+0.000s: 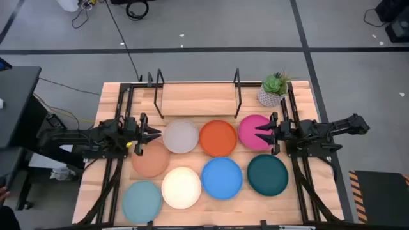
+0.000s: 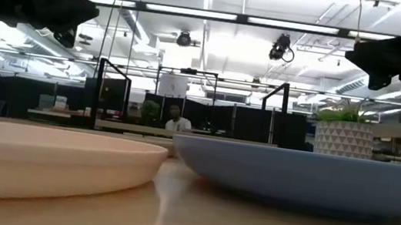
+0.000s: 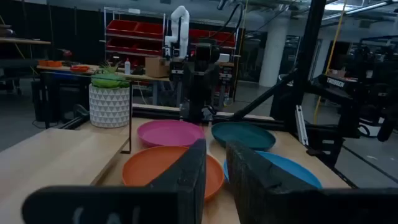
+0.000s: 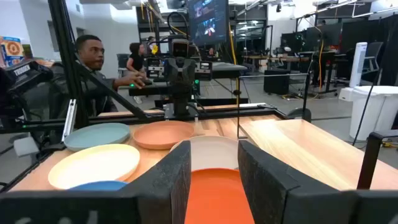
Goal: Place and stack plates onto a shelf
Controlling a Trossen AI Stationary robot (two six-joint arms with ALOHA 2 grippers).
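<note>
Eight matte plates lie on the wooden surface [image 1: 115,96], none on the shelf [image 1: 195,99] yet, which stands empty at the upper centre of the high view. In that view the grey plate [image 1: 181,137], orange plate [image 1: 218,138] and magenta plate [image 1: 254,131] form the upper row, with the terracotta plate [image 1: 151,158] at lower left of them. Below sit the cream plate [image 1: 181,187], blue plate [image 1: 222,177] and dark teal plate [image 1: 268,174], and the light teal plate [image 1: 142,201] at bottom left.

Your left hand [image 1: 152,133] hangs with fingers parted beside the grey plate; your right hand [image 1: 260,131] is likewise open over the magenta plate's edge. I'd start with the upper row nearest the shelf: come in low at a rim and clear the black wire end frames.

A potted succulent [image 1: 275,89] crowds the shelf's right end. Behind the surface is a workshop, with a person seated at a desk.
</note>
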